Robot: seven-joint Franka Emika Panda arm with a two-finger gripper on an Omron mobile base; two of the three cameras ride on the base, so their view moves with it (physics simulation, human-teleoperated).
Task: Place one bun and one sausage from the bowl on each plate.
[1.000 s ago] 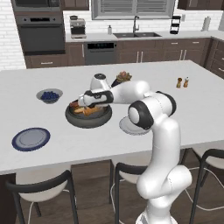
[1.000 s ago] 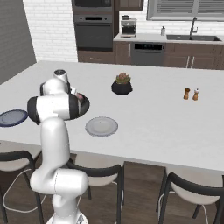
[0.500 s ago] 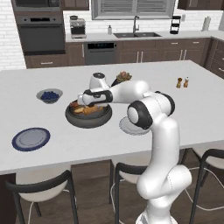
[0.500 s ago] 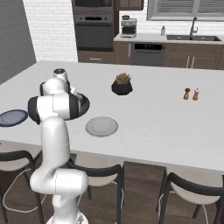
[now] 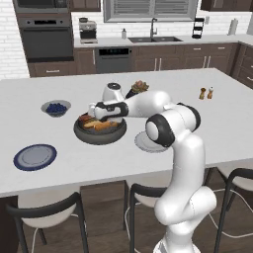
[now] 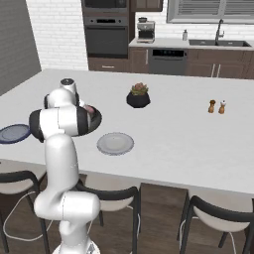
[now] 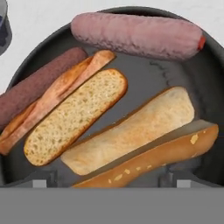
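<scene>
The wide dark-grey bowl [image 5: 99, 135] [image 6: 96, 117] [image 7: 175, 74] sits left of centre on the island. It holds two split buns [image 7: 74, 118] [image 7: 140, 140], a pale pink sausage [image 7: 135, 35] and a darker sausage [image 7: 39, 83]. My gripper [image 5: 94, 113] [image 7: 109, 179] hovers close over the bowl, open and empty, its fingertips [image 7: 43, 177] straddling the nearer bun. The blue-rimmed plate [image 5: 34, 156] [image 6: 12, 133] lies bare at the front left. The light-grey plate [image 5: 147, 144] [image 6: 115, 143] lies bare just right of the bowl, partly behind my arm.
A small bowl of blue berries [image 5: 56, 107] stands behind the big bowl on the left. A black plant pot [image 5: 140, 88] [image 6: 138, 96] is behind the arm. Salt and pepper shakers [image 5: 206, 93] [image 6: 217, 106] are far right. Stools line the island's near edge.
</scene>
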